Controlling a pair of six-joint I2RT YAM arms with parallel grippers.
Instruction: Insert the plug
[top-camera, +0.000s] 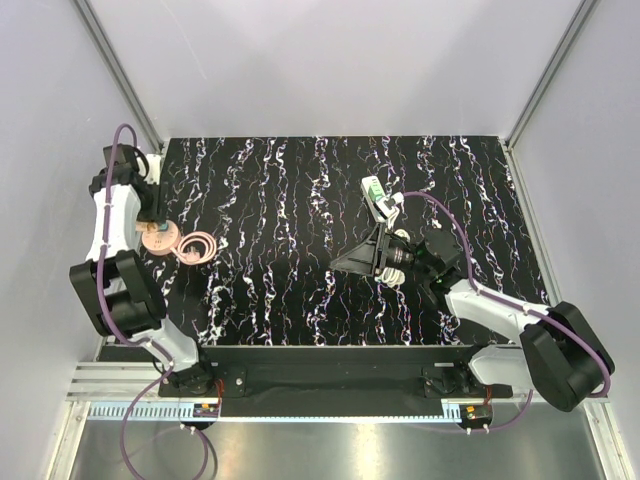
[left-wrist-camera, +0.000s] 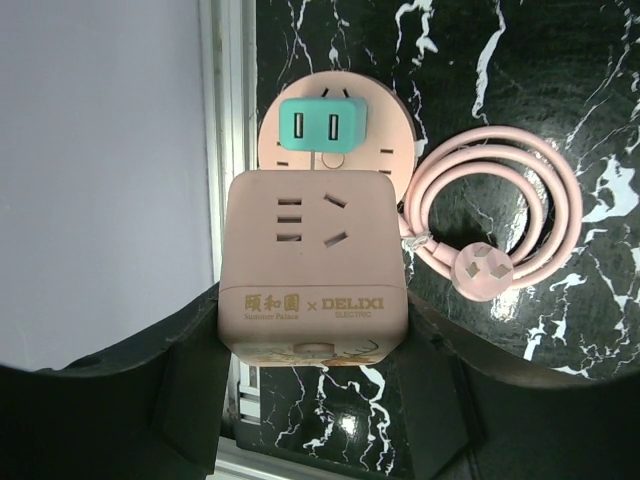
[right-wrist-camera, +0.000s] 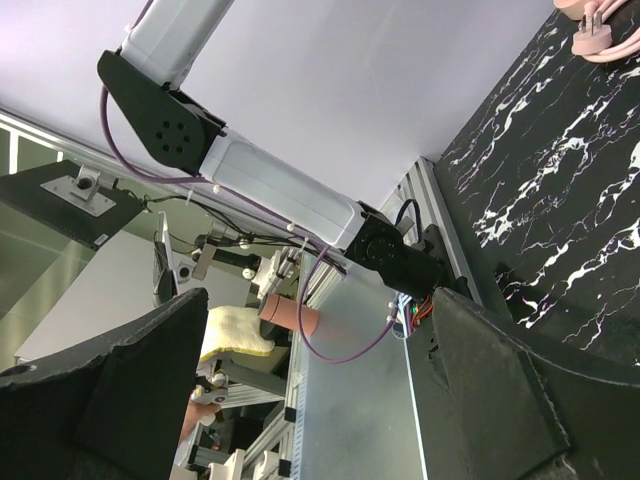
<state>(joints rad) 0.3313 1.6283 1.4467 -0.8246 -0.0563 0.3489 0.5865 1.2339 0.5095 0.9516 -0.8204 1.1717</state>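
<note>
Pink socket cube (left-wrist-camera: 315, 260) sat clamped in the left end effector (left-wrist-camera: 315, 400) at the counter's (top-camera: 280, 200) left edge. Only the left wrist view showed its slots, but the top view also showed the teal adapter (left-wrist-camera: 322, 125) beside it. Only the top view showed the light-green plug (top-camera: 372, 187), right of centre, near the right end effector (top-camera: 352, 258), whose fingers stood wide apart and empty.

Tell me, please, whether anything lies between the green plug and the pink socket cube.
Only the round pink socket with the teal adapter and the coiled pink cord, lying flat just beside the pink socket cube on the side facing the plug; nothing else visible stands between them.
</note>
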